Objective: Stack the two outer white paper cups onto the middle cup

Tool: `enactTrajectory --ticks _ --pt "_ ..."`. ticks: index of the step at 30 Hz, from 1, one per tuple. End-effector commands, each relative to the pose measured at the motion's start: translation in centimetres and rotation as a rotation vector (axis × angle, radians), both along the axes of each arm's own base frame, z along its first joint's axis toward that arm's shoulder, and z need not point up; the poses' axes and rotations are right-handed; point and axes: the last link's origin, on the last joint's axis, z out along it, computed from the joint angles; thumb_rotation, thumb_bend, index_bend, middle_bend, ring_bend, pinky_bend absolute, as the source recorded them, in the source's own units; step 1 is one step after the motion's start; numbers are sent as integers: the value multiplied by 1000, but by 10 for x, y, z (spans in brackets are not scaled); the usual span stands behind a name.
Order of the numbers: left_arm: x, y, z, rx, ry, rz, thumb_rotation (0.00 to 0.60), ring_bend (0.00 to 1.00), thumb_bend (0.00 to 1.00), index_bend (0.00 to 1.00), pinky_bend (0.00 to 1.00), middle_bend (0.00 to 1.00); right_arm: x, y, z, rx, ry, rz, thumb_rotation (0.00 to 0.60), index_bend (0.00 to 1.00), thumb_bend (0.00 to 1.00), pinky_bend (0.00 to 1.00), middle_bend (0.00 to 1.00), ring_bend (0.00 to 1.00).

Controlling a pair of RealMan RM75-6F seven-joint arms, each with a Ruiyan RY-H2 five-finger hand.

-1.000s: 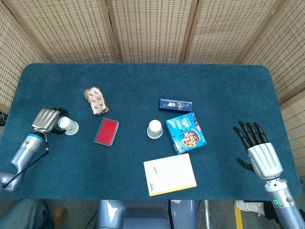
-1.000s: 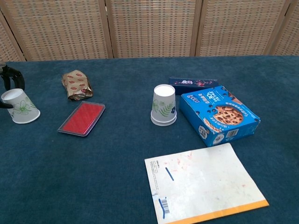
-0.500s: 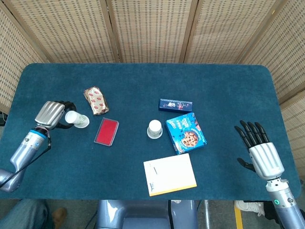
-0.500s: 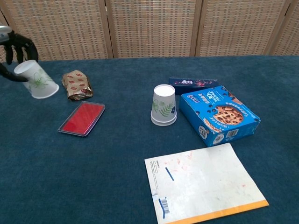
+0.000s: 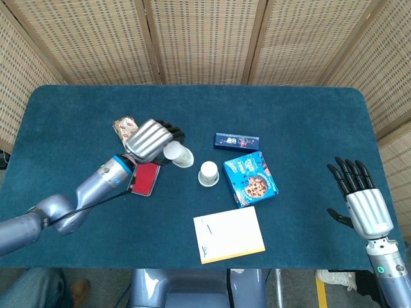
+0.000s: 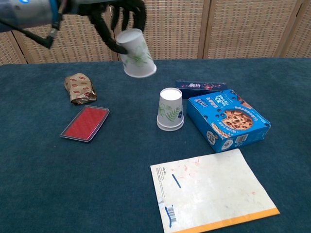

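- The carried paper cup [image 5: 178,154] in the head view is held by the left hand [image 5: 149,141], whose fingers wrap its closed base end; its wider open mouth points toward the middle cup [image 5: 208,173].
- The middle cup stands upside down on the table [image 5: 308,122], just beside the blue cookie box [image 5: 250,179] and near the small dark box [image 5: 236,140]. It lies slightly toward the robot's right of the carried cup and nearer the table's front edge, with a small gap between them.
- The left hand is clearly the nearer one. The right hand [image 5: 363,205] is well apart at the table's right edge, fingers spread and holding nothing.
- Only these two cups show in this view.
- In the chest view the carried paper cup [image 6: 135,53] hangs in the air, above and to the left of the middle cup [image 6: 170,109]. Its long axis is tilted, mouth down and toward the right, while the middle cup's axis is upright.
- The left hand's dark fingers [image 6: 127,12] curl over the cup's upper end.
- Judged from this, the coming move needs the cup brought upright over the middle cup before it is lowered; a tilted rim could knock that cup toward the cookie box [image 6: 228,122].
- The right hand does not show here.
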Motion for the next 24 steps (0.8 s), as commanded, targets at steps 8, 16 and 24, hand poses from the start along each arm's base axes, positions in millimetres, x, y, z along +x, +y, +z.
enactTrajectory --ticks 8,16,24 --pt "49 5 -49 -40 87 -39 600 479 244 542 518 491 -7 -5 6 -9 -18 -32 600 13 0 0 0 0" --pt "51 7 -55 -47 86 -12 600 479 244 542 517 491 -8 -4 9 -14 -27 -33 600 13 0 0 0 0" --pt "49 8 -68 -74 103 2 600 479 244 542 516 491 -8 -4 9 -15 -24 -37 600 13 0 0 0 0"
